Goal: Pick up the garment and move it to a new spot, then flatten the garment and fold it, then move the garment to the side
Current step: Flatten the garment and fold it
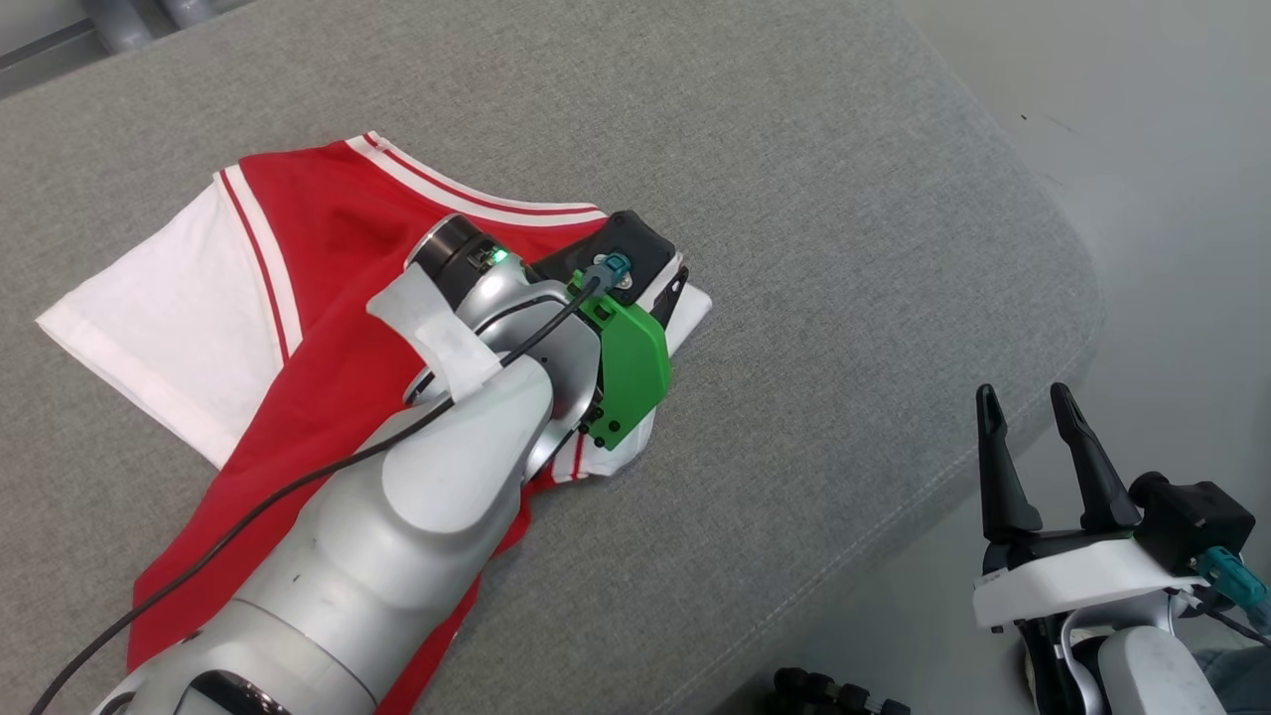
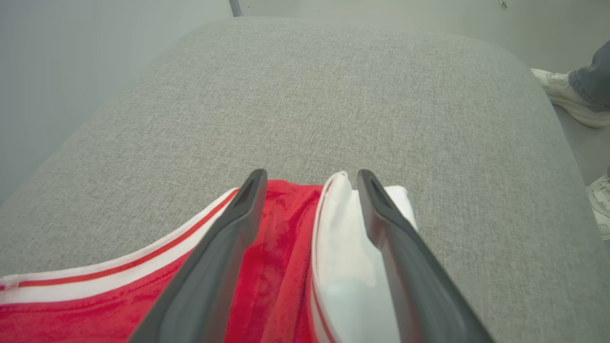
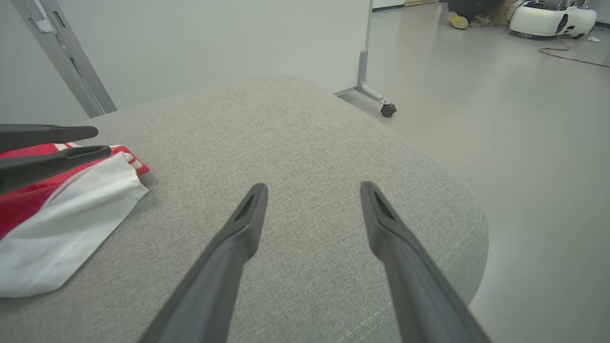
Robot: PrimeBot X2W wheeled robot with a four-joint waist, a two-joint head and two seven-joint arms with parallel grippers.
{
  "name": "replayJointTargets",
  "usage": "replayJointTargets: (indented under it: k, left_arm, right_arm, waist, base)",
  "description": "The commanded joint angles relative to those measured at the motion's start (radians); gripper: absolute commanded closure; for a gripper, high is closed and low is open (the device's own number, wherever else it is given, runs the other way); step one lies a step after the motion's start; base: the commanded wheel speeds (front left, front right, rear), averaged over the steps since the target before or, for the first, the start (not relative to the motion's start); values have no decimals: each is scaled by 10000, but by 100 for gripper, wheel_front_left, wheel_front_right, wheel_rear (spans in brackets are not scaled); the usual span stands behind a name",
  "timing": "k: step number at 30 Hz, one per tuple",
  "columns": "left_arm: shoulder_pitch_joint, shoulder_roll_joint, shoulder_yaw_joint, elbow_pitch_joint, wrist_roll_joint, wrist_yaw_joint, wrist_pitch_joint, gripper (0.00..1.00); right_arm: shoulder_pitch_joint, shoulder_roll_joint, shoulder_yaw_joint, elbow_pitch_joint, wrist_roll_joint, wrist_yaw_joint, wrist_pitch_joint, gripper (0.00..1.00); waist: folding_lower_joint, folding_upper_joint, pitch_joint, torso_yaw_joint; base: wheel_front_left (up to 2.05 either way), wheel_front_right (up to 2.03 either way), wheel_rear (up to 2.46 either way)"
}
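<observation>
A red garment with white sleeves and striped trim [image 1: 298, 298] lies spread on the grey cushion [image 1: 794, 149], its right sleeve bunched into a fold [image 2: 348, 267]. My left gripper [image 2: 310, 177] is open and low over that right corner, one finger on the red cloth and the other on the white fold. In the head view the left arm covers much of the garment and the left gripper [image 1: 683, 288] is mostly hidden. My right gripper [image 1: 1023, 392] stands open beyond the cushion's right edge, with nothing between its fingers [image 3: 248, 224]. The garment's white corner [image 3: 62, 228] shows at left in the right wrist view.
Bare cushion stretches beyond the garment [image 2: 333, 95] and to its right [image 3: 295, 143]. The cushion's rounded edge [image 1: 1043, 377] drops to the floor. A person's shoe [image 2: 567, 95] stands by the far corner. A wheeled stand [image 3: 369, 71] and another machine [image 3: 548, 16] are on the floor.
</observation>
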Motion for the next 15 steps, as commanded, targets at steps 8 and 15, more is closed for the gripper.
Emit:
replayJointTargets:
  k: [8,15]
  left_arm:
    - [-220,-73,481,-90,-528,458,-856,0]
    - [661,191,1102,-1143,-1111,891,-1667,0]
  right_arm:
    - [-39,-17,-212,0,-356,1,-31,0]
    - [-87,-20,-711,-440,-1128,1,-31,0]
  waist:
    - [0,65,-361,1004]
    - [0,65,-799,2431]
  base:
    - [0,0,0]
    - [0,0,0]
